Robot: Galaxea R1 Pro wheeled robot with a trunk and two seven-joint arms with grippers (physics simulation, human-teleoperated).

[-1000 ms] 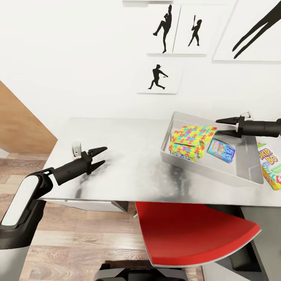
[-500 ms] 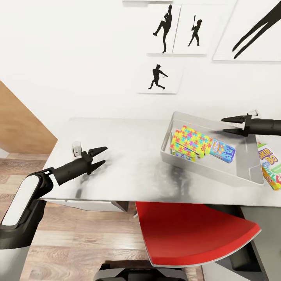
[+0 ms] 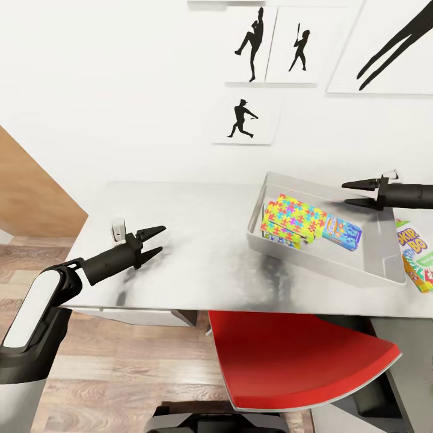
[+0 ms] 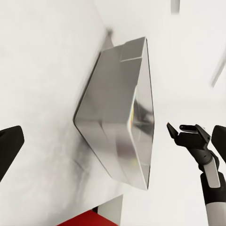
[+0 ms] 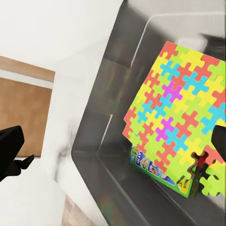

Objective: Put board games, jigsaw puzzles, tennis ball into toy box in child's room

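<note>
Jigsaw puzzles [image 3: 293,218] now lie flat in toy box [image 3: 385,261]; right hand [image 3: 353,193] stays apart.

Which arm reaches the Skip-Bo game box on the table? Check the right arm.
Probably yes. The right gripper hovers open above the toy box's far end, and the Skip-Bo box lies uncovered on the table just beyond the tub's rim, nothing between them.

The table [image 3: 198,252] top looks like smooth brushed grey metal with a soft sheen. The toy box [image 3: 385,264] has glossy, reflective grey walls. The jigsaw puzzles [image 3: 294,218] look matt, the chair seat [image 3: 294,361] smooth red plastic, the floor [image 3: 120,373] wood-grained planks.
</note>
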